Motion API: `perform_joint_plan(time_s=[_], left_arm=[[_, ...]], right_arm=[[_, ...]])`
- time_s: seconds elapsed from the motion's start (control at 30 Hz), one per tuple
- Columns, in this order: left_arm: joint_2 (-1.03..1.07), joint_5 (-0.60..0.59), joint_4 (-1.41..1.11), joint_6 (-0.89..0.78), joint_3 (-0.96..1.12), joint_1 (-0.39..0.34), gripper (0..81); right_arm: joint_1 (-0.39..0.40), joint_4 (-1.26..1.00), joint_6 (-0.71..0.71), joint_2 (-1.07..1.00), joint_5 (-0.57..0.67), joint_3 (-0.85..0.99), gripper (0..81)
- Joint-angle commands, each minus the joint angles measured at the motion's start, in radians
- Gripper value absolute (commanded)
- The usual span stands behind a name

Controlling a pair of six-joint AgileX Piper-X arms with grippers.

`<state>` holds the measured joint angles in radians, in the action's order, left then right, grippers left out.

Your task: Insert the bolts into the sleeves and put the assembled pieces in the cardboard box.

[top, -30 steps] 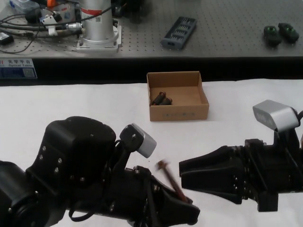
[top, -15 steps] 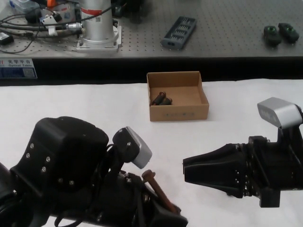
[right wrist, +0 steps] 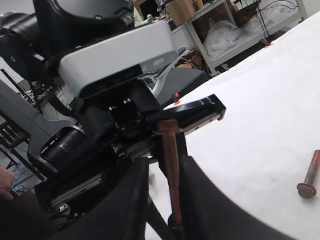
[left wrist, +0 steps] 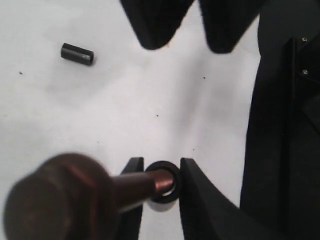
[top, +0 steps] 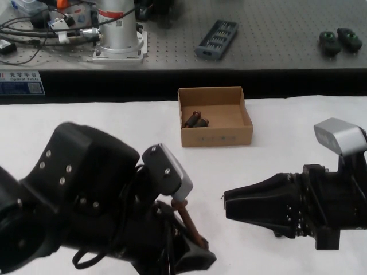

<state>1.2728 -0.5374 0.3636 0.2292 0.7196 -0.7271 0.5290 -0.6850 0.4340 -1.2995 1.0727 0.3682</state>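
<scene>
In the high view, my left arm is moving level and turning. It is carrying the bolt (top: 188, 220) away from my right gripper (top: 226, 200), which is easing back a little. The gap between the bolt and my right fingertips is wider than it was 1 second ago. I am judging from this that the joining step is done and the trip to the box comes next. My left gripper (top: 198, 252) is sitting low, with the bolt slanting up from between its fingers. The cardboard box (top: 218, 137) is lying well beyond both sets of fingers, and what look like 2 finished pieces (top: 195, 120) are already inside.

In the left wrist view, my left fingers (left wrist: 197, 195) are clamping the sleeve (left wrist: 173, 191) between them. The bolt's tip is sitting inside it, with the head pointing back toward the camera. Beyond them, my right fingers (left wrist: 152, 30) are standing apart and holding nothing. A spare sleeve (left wrist: 77, 53) is lying on the white cover (left wrist: 100, 110), well to one side of those right fingers.

In the right wrist view, the bolt is showing upright in the gap between my 2 spread right fingers. Going by the high view, it is standing clear of them. A 2nd bolt (right wrist: 309, 175) is lying on the cover, well away from my fingers.
</scene>
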Motion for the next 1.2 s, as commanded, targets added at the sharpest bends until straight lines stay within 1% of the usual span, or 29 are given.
perform_joint_plan(time_s=[0.0,0.1,0.23,0.33,0.43,0.53,0.7,0.8,0.87,1.17], left_arm=[[-0.011,0.090,0.086,0.108,0.042,-0.006,11.3],[-0.011,0.142,0.159,0.179,0.056,-0.006,11.3],[-0.011,0.151,0.204,0.203,0.059,-0.006,11.3],[-0.021,0.178,0.200,0.206,0.071,-0.006,11.3],[-0.031,0.249,0.153,0.227,0.071,-0.006,11.3],[-0.035,0.236,0.122,0.225,0.071,-0.006,11.3],[-0.034,0.233,0.065,0.176,0.071,-0.006,11.3],[-0.034,0.155,0.015,0.130,0.071,-0.006,11.3],[-0.034,0.129,-0.009,0.093,0.071,-0.006,11.3],[-0.034,0.119,0.008,0.081,0.039,-0.006,11.3]], right_arm=[[-0.010,-0.001,-0.008,0.012,-0.002,0.007,17.5],[-0.018,-0.001,-0.008,0.012,-0.002,0.007,17.5],[-0.018,-0.001,-0.008,0.012,-0.002,0.007,17.5],[-0.018,-0.001,-0.008,0.012,-0.009,0.007,17.5],[-0.018,-0.001,-0.008,0.012,-0.010,0.007,17.5],[-0.018,-0.001,-0.008,0.012,-0.010,0.007,17.5],[-0.018,-0.001,-0.008,0.012,-0.010,0.007,17.5],[-0.018,-0.001,-0.008,0.012,-0.010,0.007,17.5],[-0.018,-0.001,-0.008,0.012,-0.010,0.007,17.5],[-0.018,0.037,-0.008,0.012,-0.010,0.007,17.5]])
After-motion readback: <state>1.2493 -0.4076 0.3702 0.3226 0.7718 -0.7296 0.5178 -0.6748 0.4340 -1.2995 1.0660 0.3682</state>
